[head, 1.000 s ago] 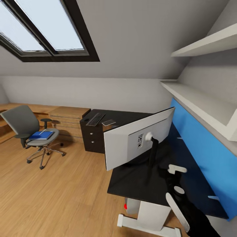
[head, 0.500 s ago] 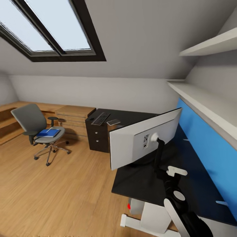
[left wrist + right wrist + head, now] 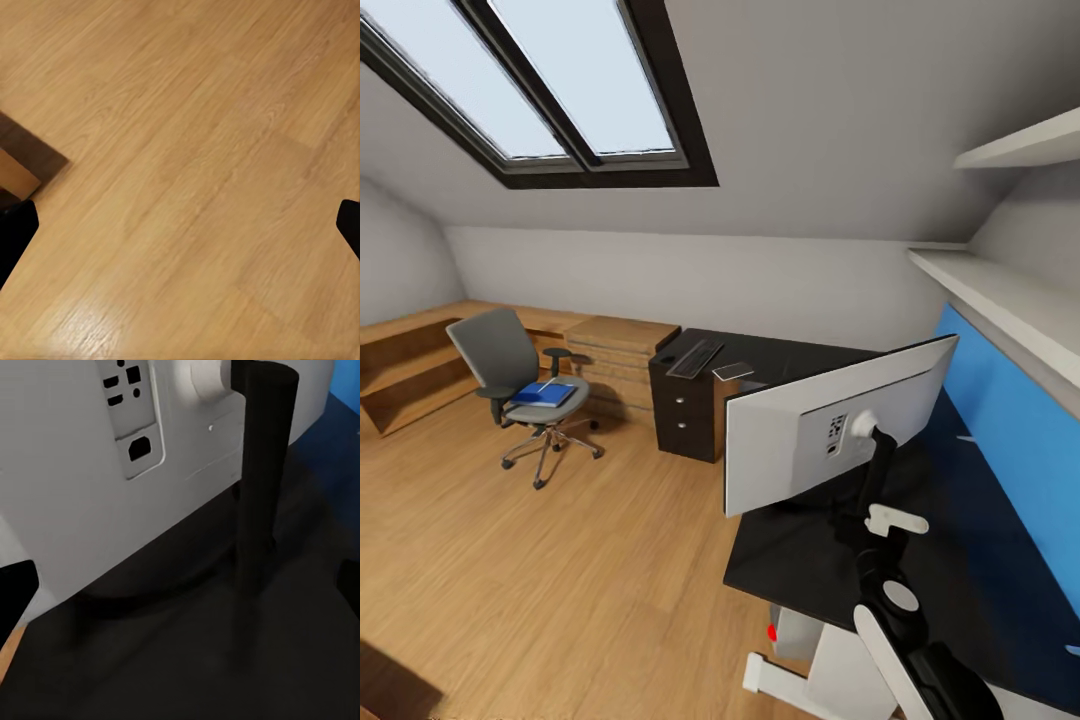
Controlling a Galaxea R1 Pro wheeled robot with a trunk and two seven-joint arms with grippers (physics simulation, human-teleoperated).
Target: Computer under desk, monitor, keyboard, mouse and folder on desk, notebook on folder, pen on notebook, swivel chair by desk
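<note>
On the desk (image 3: 800,545) near its front edge stands the monitor (image 3: 800,440); my right gripper (image 3: 180,585) faces its back, both jaws wide.

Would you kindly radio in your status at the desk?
Right gripper open behind grey-backed monitor, on glossy black desk. Left gripper open over wooden floor. Bright blue folder on grey swivel chair.
</note>
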